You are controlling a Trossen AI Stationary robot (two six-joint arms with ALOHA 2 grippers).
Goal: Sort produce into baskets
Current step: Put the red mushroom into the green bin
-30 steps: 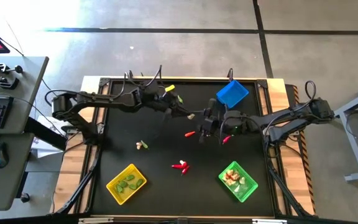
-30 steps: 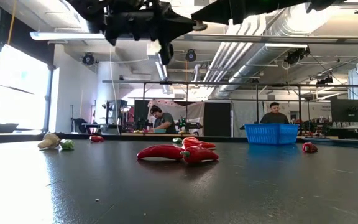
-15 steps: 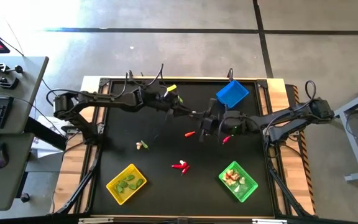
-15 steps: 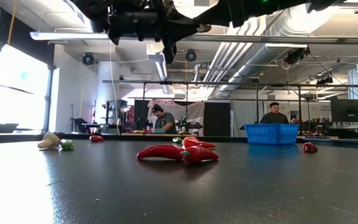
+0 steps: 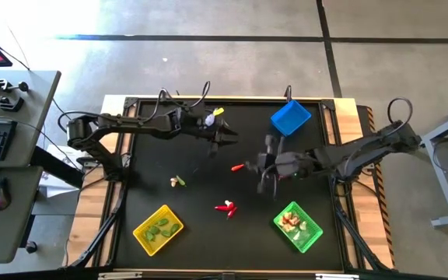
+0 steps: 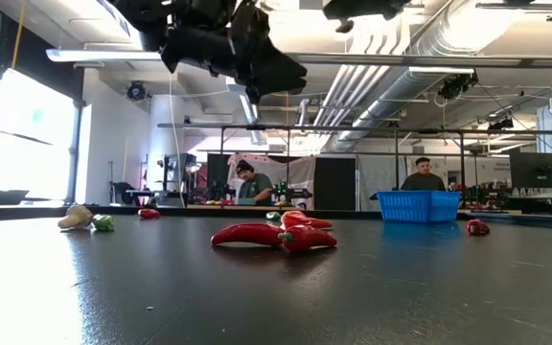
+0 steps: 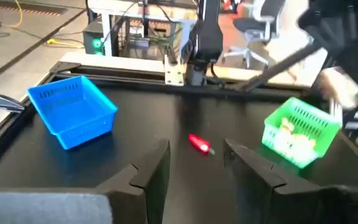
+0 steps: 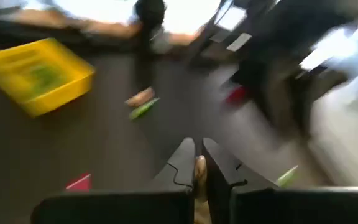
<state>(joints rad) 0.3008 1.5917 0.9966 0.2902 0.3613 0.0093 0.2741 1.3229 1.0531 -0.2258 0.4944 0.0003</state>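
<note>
My right gripper (image 5: 263, 165) hangs above the table's middle, shut on a small whitish-pink bulb (image 8: 199, 167). My left gripper (image 5: 228, 138) hovers to its far left, open, with nothing between its fingers (image 7: 197, 168). On the table lie a red chili (image 5: 238, 166), a cluster of red chilies (image 5: 225, 207) and a bulb beside a green pod (image 5: 178, 181). The yellow basket (image 5: 159, 229) holds green pods, the green basket (image 5: 298, 226) holds whitish bulbs, and the blue basket (image 5: 290, 117) stands at the far edge. My right gripper pinches the whitish-pink bulb (image 8: 199, 174) between its two fingers, a little behind their tips. The bulb is lifted clear of the table. How the bulb lies in the hold is too blurred to tell.
In the low view, red chilies (image 6: 271, 233) lie in the middle, a bulb and a pod (image 6: 80, 218) at the left, and a red piece (image 6: 475, 227) at the right beside the blue basket (image 6: 418, 206). People sit at benches in the room behind.
The two grippers met in mid-air with the whitish bulb between them. My right gripper shut on it, and my left gripper opened and let go. My right gripper then rolled and drew away toward the table's near edge with the bulb. My left gripper rolled in place.
</note>
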